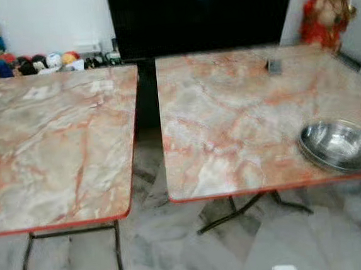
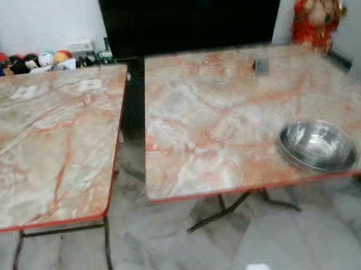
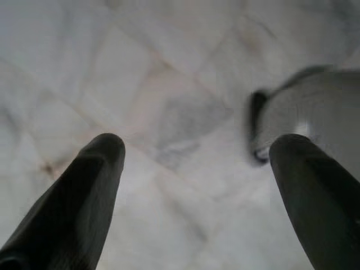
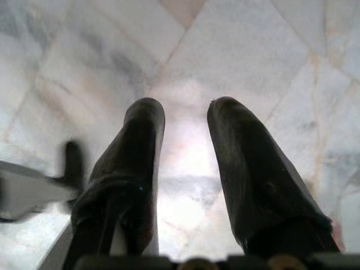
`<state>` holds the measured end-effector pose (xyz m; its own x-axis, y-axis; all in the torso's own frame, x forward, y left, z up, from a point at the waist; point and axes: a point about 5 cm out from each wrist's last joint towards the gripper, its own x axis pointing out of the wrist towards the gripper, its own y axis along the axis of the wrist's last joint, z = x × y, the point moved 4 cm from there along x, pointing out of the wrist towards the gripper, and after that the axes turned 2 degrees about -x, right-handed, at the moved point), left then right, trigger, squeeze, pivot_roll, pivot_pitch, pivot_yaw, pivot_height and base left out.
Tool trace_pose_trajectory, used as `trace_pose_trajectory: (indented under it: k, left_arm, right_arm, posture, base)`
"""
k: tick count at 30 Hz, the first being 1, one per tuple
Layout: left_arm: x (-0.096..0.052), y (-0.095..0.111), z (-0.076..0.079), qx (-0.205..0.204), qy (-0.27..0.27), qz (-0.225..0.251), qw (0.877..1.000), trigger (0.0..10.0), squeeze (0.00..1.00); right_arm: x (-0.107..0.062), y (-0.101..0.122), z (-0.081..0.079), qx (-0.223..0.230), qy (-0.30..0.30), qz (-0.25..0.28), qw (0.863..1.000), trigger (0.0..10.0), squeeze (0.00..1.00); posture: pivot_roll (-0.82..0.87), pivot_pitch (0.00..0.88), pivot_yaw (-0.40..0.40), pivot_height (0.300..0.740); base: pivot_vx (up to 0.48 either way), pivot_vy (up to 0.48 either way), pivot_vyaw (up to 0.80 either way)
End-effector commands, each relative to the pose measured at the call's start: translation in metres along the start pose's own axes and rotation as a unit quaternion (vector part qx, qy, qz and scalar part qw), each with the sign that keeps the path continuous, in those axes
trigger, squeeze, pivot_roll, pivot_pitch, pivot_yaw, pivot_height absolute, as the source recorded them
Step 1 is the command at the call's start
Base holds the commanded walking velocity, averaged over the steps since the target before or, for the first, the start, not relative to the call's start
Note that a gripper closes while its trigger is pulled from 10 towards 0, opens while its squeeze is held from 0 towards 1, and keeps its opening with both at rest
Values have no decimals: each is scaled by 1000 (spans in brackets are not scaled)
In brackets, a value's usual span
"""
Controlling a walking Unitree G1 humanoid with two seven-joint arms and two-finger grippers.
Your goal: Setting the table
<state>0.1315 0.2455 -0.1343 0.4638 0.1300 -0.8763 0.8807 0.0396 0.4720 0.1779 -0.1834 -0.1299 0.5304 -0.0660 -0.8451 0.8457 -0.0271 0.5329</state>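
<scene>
On right-hand marble-patterned table (image 1: 229, 118), near front right corner: steel bowl (image 1: 339, 144), upright and empty. Toward far edge of same table: small dark object (image 1: 274, 66), too blurred to identify. Alongside, across a narrow gap: left-hand table (image 1: 55, 146). Over marble floor (image 3: 169, 67): left gripper (image 3: 197, 149), fingers spread wide, holding nothing; right gripper (image 4: 185, 121), fingers slightly parted, likewise holding nothing.

Left claw (image 3: 194, 149), fingers spread wide and empty, hangs over the marble floor (image 3: 169, 73) beside a blurred grey shape (image 3: 304, 107)
</scene>
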Motion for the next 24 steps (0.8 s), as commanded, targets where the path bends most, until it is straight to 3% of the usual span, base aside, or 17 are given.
trace_pose_trajectory:
  k: [1, 16, 21, 24]
  left_arm:
    - [-2, -8, -8, 4, 10, -13, 1000, 10000, 0]
    - [-2, -7, -8, -2, 12, -11, 1000, 10000, 0]
    - [-2, -7, -8, -2, 12, -11, 1000, 10000, 0]
    - [-2, -6, -8, -2, 11, -10, 1000, 10000, 0]
  right_arm:
    - [1, 4, -11, 2, 13, 3, 1000, 10000, 0]
    - [1, 8, -14, -14, 21, 12, 1000, 10000, 0]
    - [1, 8, -15, -16, 22, 9, 1000, 10000, 0]
    - [1, 8, -14, -11, 20, 8, 1000, 10000, 0]
  posture:
    - [26, 57, 22, 740]
    - [34, 67, 21, 740]
    - [36, 70, 20, 740]
    - [37, 71, 19, 740]
  base:
    - [0, 480, 0]
    - [0, 480, -30]
    - [0, 480, 668]
    - [0, 480, 0]
